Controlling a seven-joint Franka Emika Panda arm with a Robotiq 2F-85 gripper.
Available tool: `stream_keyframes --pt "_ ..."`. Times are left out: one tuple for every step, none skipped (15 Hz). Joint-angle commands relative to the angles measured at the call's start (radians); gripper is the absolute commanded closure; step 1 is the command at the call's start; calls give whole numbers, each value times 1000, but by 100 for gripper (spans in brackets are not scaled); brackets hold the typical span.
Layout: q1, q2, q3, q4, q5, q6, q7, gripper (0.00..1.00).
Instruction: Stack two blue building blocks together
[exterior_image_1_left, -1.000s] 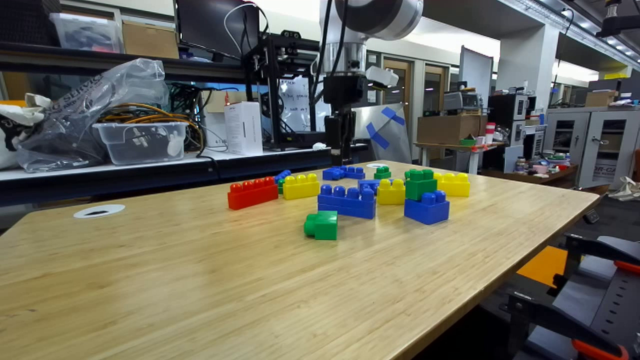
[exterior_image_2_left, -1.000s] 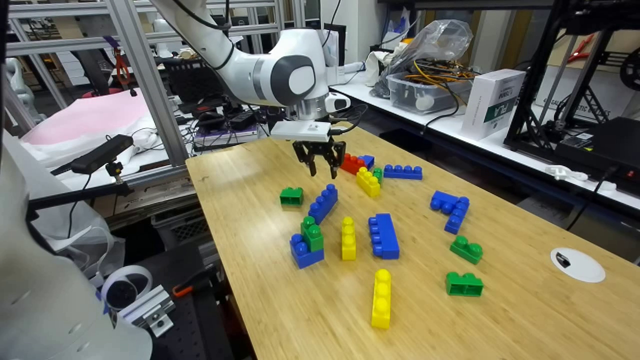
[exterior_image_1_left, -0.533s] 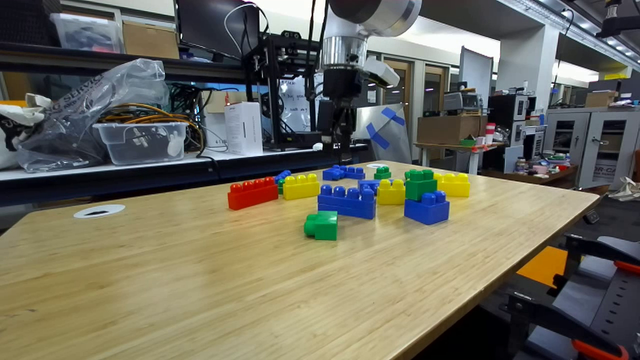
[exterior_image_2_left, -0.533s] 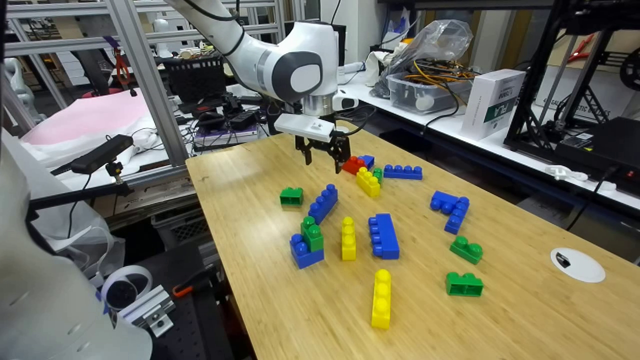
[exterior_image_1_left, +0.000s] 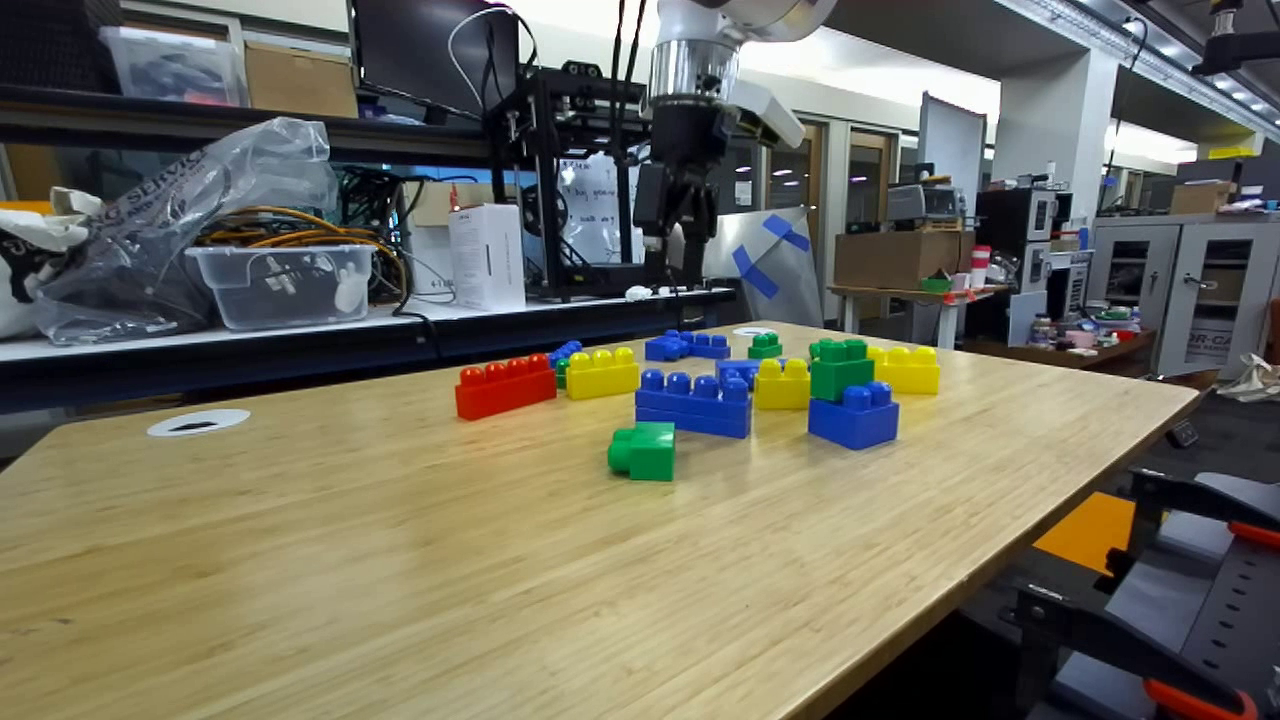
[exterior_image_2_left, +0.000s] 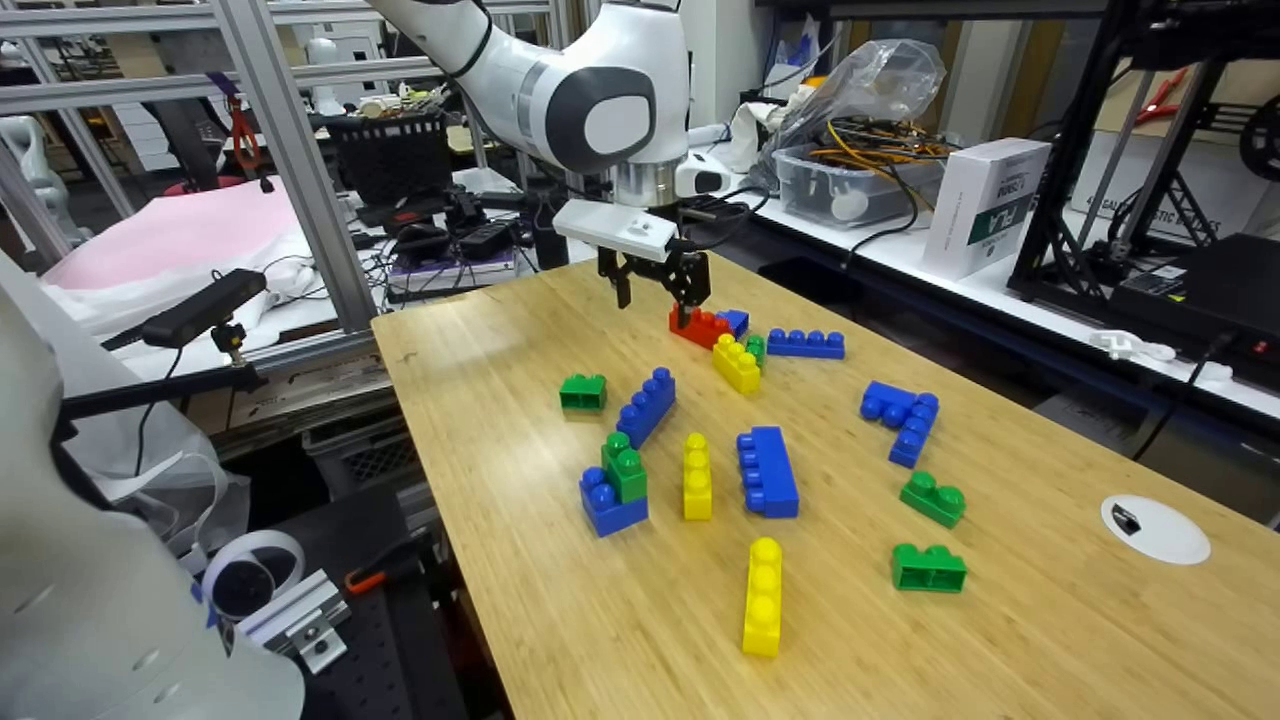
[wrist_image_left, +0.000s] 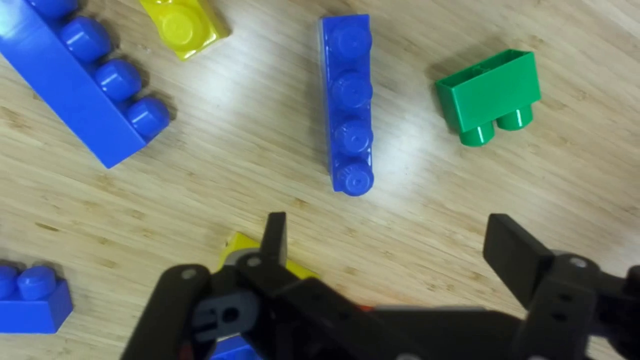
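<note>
Several blue bricks lie on the table. One four-stud blue brick (exterior_image_2_left: 647, 407) stands upright; it also shows in the wrist view (wrist_image_left: 351, 105) and in an exterior view (exterior_image_1_left: 693, 405). A seam runs along its side; I cannot tell whether it is one brick or two thin ones stacked. Another blue brick (exterior_image_2_left: 772, 473) lies on its side, studs sideways, also in the wrist view (wrist_image_left: 70, 90). A short blue brick (exterior_image_2_left: 613, 513) carries a green brick. Further blue bricks (exterior_image_2_left: 903, 420) touch each other at the far side. My gripper (exterior_image_2_left: 655, 308) is open and empty, above the table; its fingers (wrist_image_left: 387, 225) show in the wrist view.
A red brick (exterior_image_2_left: 698, 328) and a yellow brick (exterior_image_2_left: 737, 364) lie near the gripper, with a blue brick (exterior_image_2_left: 806, 345) beyond. Green bricks (exterior_image_2_left: 583, 393) and yellow bricks (exterior_image_2_left: 697, 480) are scattered around. A shelf with a white box (exterior_image_1_left: 487, 258) and a 3D printer borders the table.
My gripper has risen, turned slightly and moved away from the upright blue brick. It stays open. The bricks have not moved.
</note>
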Motion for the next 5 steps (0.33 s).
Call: stream_keyframes --pt "1 1 0 2 -1 -3 1 0" --pt "1 4 1 2 -1 -2 1 0" --pt "1 4 1 2 -1 -2 1 0" --pt "1 4 1 2 -1 -2 1 0" --pt "1 4 1 2 -1 -2 1 0"
